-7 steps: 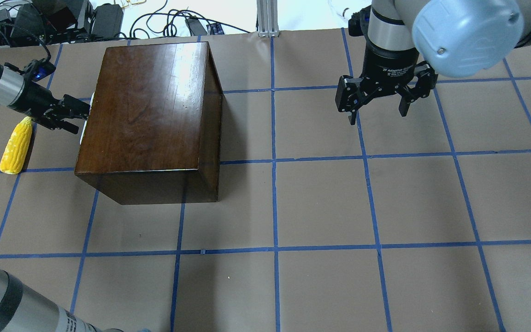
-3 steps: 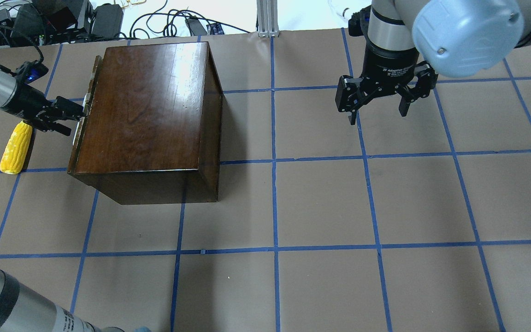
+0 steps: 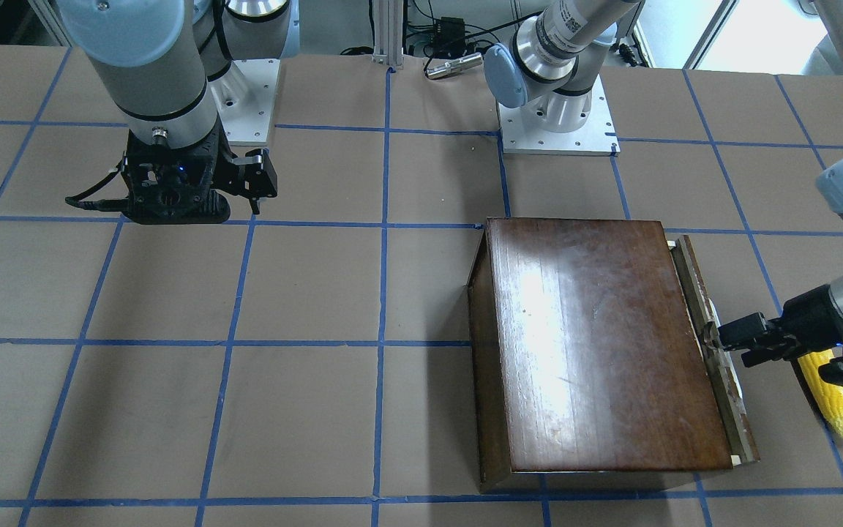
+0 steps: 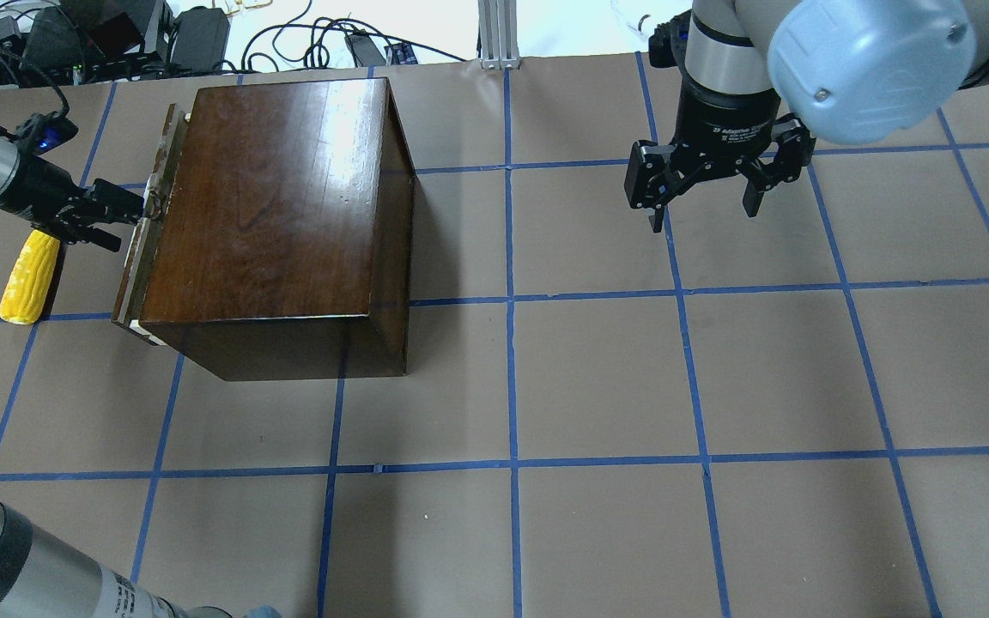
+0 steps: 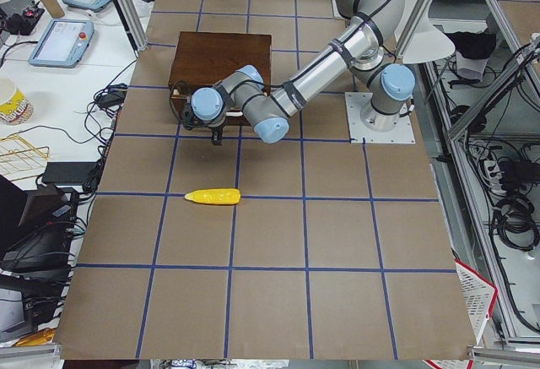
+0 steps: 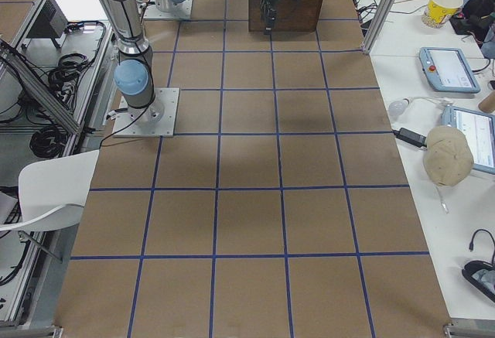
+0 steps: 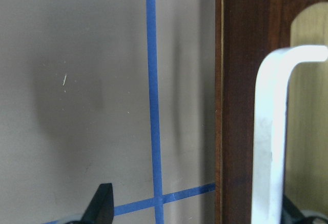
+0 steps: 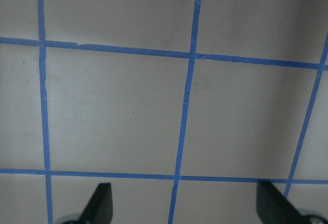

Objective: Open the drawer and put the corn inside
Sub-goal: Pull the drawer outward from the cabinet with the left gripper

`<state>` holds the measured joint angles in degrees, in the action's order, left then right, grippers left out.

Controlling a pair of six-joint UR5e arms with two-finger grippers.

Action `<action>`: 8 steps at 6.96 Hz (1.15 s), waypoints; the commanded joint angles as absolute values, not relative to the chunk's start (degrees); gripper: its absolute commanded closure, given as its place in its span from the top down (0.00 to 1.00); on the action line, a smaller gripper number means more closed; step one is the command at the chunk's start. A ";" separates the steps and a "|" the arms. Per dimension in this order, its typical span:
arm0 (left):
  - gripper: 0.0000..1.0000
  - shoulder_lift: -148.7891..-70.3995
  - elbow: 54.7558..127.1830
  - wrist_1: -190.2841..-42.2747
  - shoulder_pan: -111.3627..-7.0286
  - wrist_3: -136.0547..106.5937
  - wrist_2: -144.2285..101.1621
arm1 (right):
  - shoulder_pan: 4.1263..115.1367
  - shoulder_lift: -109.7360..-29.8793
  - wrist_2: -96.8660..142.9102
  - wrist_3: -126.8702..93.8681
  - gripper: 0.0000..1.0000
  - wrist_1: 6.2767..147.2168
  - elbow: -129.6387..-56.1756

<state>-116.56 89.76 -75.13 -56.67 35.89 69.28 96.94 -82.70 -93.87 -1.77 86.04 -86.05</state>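
Nearest, the corn (image 4: 29, 279) lies by the table's left edge. Just beyond, the drawer (image 4: 144, 249) sits slightly out of the wooden box (image 4: 276, 197). The left gripper (image 4: 130, 221) is spread wide around its handle (image 7: 269, 131). Toward the far right corner, the right gripper (image 4: 704, 219) hangs wide open and empty.

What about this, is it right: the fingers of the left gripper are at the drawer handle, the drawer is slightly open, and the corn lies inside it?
Not quite. The corn lies on the table beside the wooden box, not inside the drawer; the overhead exterior view shows it. The fingers of the left gripper are at the handle, and the drawer is slightly open.
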 commanded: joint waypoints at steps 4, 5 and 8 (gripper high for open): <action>1.00 -117.42 88.24 -75.15 -54.59 37.00 70.31 | 96.94 -82.71 -93.87 -1.76 1.00 86.04 -86.04; 1.00 -117.60 88.24 -75.15 -54.32 37.00 70.31 | 96.94 -82.71 -93.87 -1.76 1.00 86.04 -86.04; 1.00 -117.69 88.24 -75.15 -53.26 37.00 70.31 | 96.94 -82.71 -93.87 -1.85 1.00 86.04 -86.04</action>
<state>-117.66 88.25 -75.15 -53.50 37.00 70.31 96.94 -82.71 -93.87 -1.81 86.05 -86.05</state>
